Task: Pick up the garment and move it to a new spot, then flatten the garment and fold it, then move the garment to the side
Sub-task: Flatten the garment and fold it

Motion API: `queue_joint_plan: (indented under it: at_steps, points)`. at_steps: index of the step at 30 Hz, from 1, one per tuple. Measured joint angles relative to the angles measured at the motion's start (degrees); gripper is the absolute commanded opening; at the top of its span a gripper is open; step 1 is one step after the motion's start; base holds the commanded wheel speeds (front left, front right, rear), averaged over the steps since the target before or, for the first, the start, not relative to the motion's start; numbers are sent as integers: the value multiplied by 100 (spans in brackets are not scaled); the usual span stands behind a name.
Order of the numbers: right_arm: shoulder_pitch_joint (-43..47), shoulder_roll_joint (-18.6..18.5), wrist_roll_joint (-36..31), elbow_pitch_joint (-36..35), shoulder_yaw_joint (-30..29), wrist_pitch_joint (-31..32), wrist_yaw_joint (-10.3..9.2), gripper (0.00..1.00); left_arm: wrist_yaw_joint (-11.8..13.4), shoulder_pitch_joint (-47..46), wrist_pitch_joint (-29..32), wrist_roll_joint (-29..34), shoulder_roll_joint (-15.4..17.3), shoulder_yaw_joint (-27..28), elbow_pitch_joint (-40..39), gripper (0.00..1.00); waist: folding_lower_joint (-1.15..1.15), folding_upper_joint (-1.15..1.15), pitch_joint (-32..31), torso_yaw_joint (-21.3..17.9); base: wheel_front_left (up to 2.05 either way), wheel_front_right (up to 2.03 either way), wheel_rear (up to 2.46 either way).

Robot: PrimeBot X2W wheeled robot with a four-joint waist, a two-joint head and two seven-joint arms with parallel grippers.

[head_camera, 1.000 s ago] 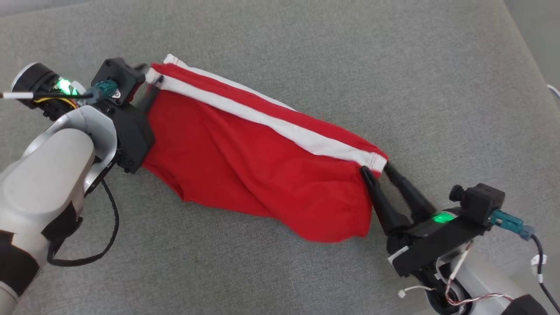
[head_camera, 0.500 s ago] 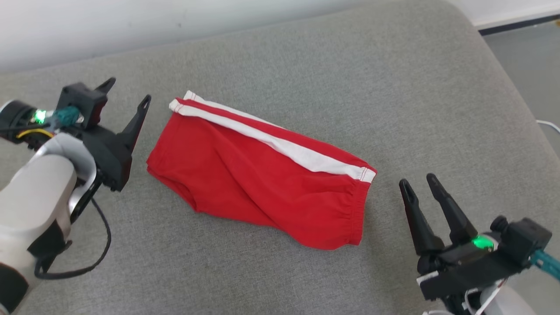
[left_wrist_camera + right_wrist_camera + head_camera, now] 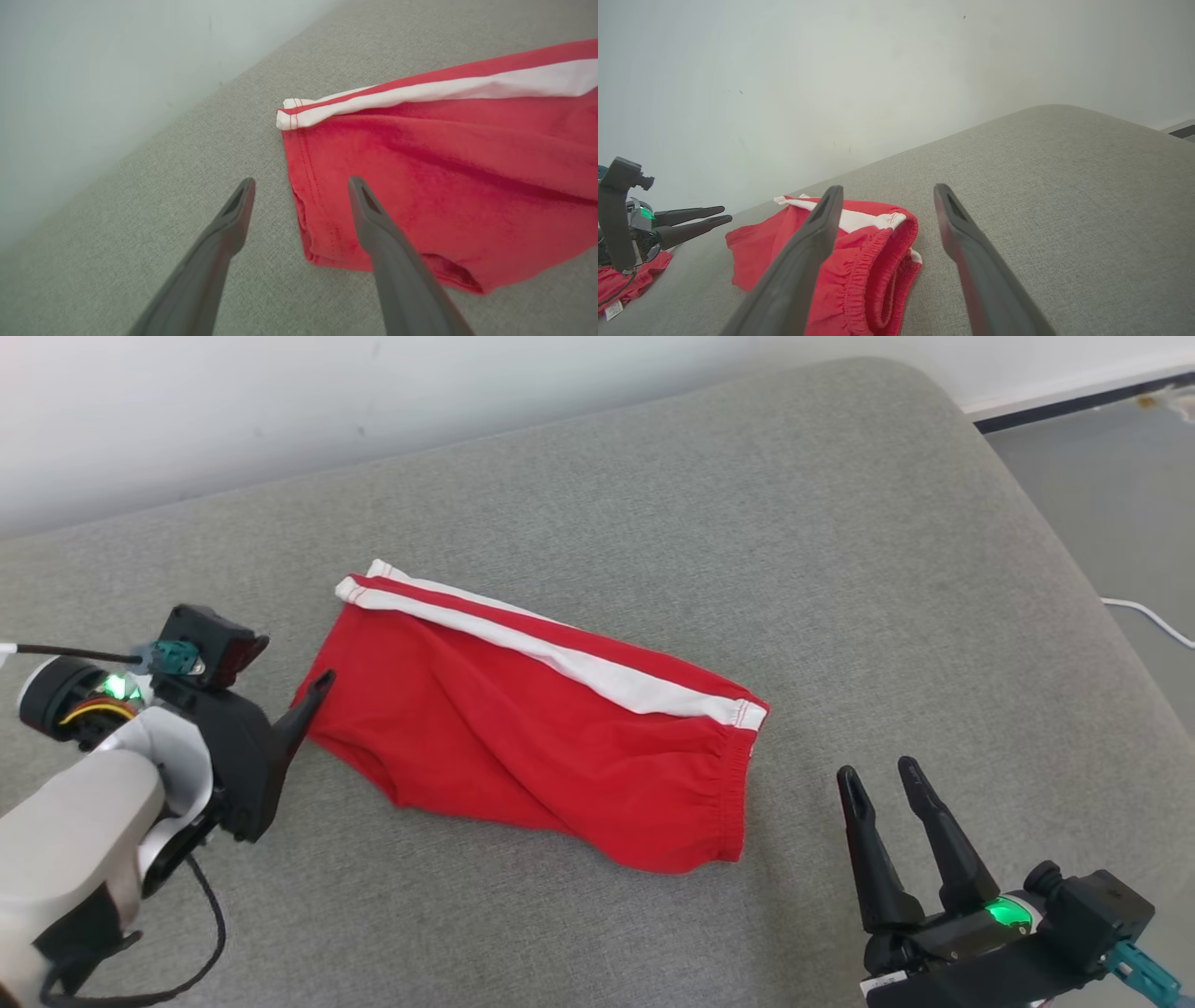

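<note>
The red garment point(image 3: 523, 747) with its white stripe point(image 3: 597, 674) lies slack on the grey cushion point(image 3: 840, 523); 1 second ago it was stretched between the 2 hands, each pinching an end. Both have since let go. The left hand point(image 3: 291, 661) is spread wide at the hem end, 1 finger over the red cloth and 1 over bare cushion; whether it touches the cloth I cannot tell. The right hand point(image 3: 878, 768), also released and empty, now sits apart from the elastic waistband point(image 3: 738, 793). The head camera has tilted up, showing the wall point(image 3: 280, 411).
</note>
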Motion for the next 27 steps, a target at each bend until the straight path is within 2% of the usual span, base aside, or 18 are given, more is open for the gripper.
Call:
queue_joint_plan:
  at_steps: [4, 13, 20, 22, 27]
  points:
    - [-18, 47, -24, 20, 62, 0, 0, 100, 1, -3, 323, -201, 174, -187, -188, 100, 0, 0, 28, -97, 0, 0, 0]
    - [-151, 82, -21, 70, 175, 0, 0, 100, 0, 16, 1234, -391, 259, -465, -208, 100, 1, 0, 139, -294, 0, 0, 0]
    - [-194, 115, 12, 119, 243, 0, 0, 100, 1, -24, 1485, -566, 197, -485, -21, 100, 1, 0, 254, -382, 0, 0, 0]
    - [-209, 121, 12, 126, 252, 0, 0, 100, 1, -42, 1508, -594, 174, -486, -5, 1, 1, 0, 273, -388, 0, 0, 0]
    - [-249, 99, 12, 152, 272, 1, 0, 100, -1, -73, 1494, -595, 52, -517, 38, 0, 1, 0, 243, -298, 0, 0, 0]
